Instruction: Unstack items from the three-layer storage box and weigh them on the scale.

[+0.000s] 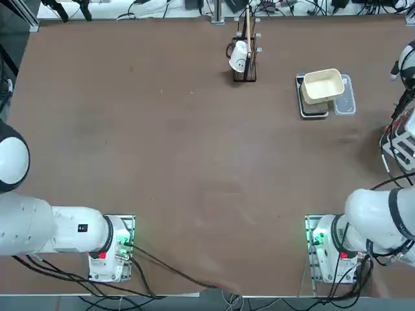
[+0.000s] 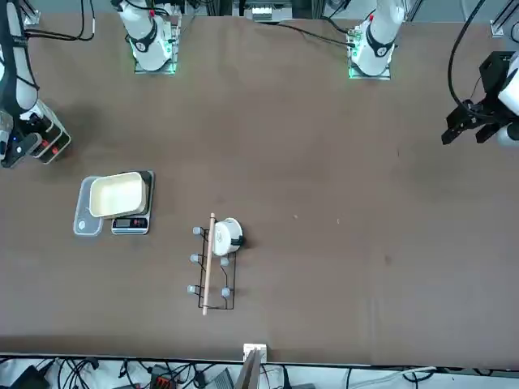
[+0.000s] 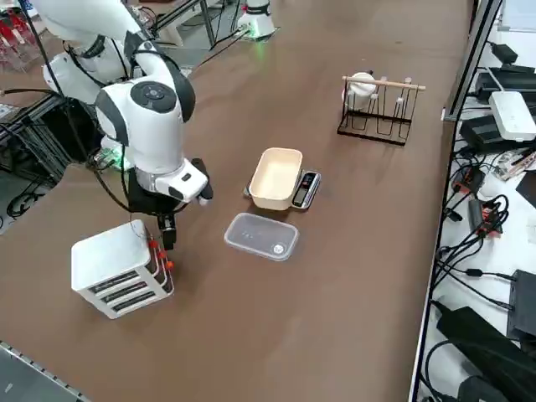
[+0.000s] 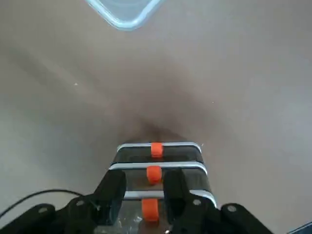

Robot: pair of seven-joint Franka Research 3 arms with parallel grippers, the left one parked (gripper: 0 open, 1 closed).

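Beside the storage box (image 3: 121, 266), at its red-handled front, the right hand (image 3: 167, 237) hangs fingers-down from a glossy white, rounded arm. In the wrist view its two black fingers (image 4: 113, 191) stand on either side of the topmost orange-red handle (image 4: 149, 208), with a gap between them; whether they actually touch or pinch it I cannot tell. The box is a small boxy unit with a smooth white top and three stacked drawers with dark fronts edged in pale rims, each carrying a small red tab.

Away from the box, across the matte brown tabletop (image 3: 335, 276), a clear plastic lid (image 3: 261, 236) with rounded corners lies flat. Just beyond the lid, a cream rectangular tray (image 3: 276, 177) with soft rounded walls sits on the flat dark scale (image 3: 306, 189), whose display strip pokes out at one side. Farther still from the box stands a thin black wire rack (image 3: 375, 109) with a wooden bar and a white cup (image 3: 362, 85) on it.
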